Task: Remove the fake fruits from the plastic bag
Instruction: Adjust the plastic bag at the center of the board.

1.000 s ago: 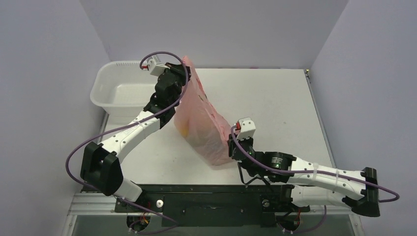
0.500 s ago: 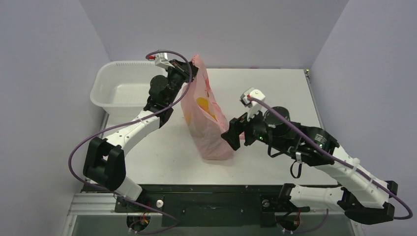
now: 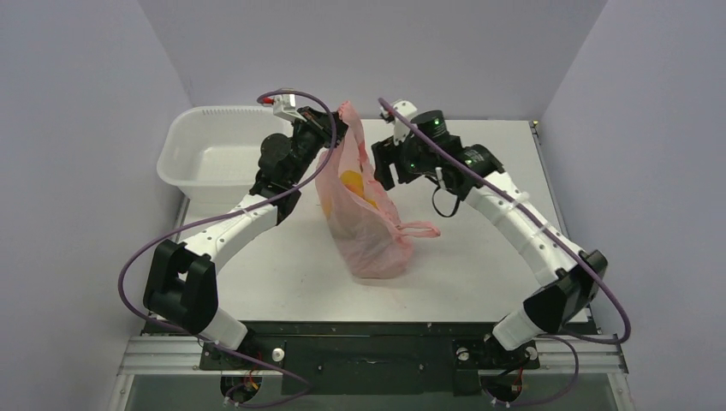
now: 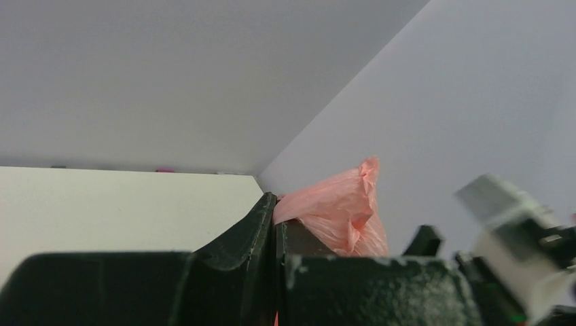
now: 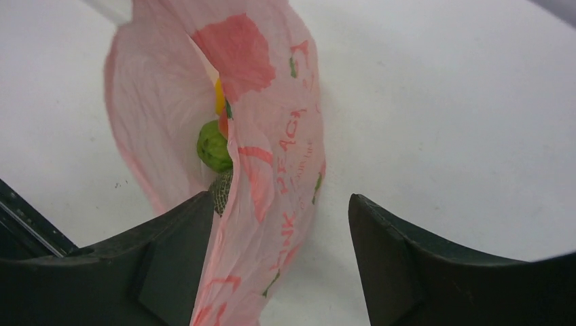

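Nearest the bases: the slumped bottom of the plastic bag (image 3: 370,248), resting on the table (image 3: 462,267), with one handle loop (image 3: 419,229) lying slack on the tabletop to its right. Higher up, showing through the pink film as an orange-yellow blotch: the fake fruits (image 3: 353,183), all inside, none out yet. Seen from the right wrist, down the bag's gaping side: a lime-green piece (image 5: 214,146), a sliver of yellow above it, something dark green and rough-textured just below.

Just beside the bag's upper right flank: the right gripper (image 3: 383,168), spread wide, holding nothing. Left finger (image 5: 170,251) at the film's edge, touching or merely close, impossible to say which.

Farther back, at the bag's peak: the left gripper (image 3: 336,130), pinched tight on a bunched pink corner, hoisting the bag upright. Beyond, far left: the white basin (image 3: 184,145).

Probably the moment just ahead of reaching in or taking a second hold on the rim.

Plenty to go wrong:
- Thin, crinkly film sliding out of the single left pinch, then collapsing over the fruits and sealing the mouth.
- Wide right fingers catching the edge and closing on film instead of fruit.
- Glossy round pieces squirting from the grip, rolling deeper into the bag or off across the table.
- A hard pull against the left hold, tearing the handle.
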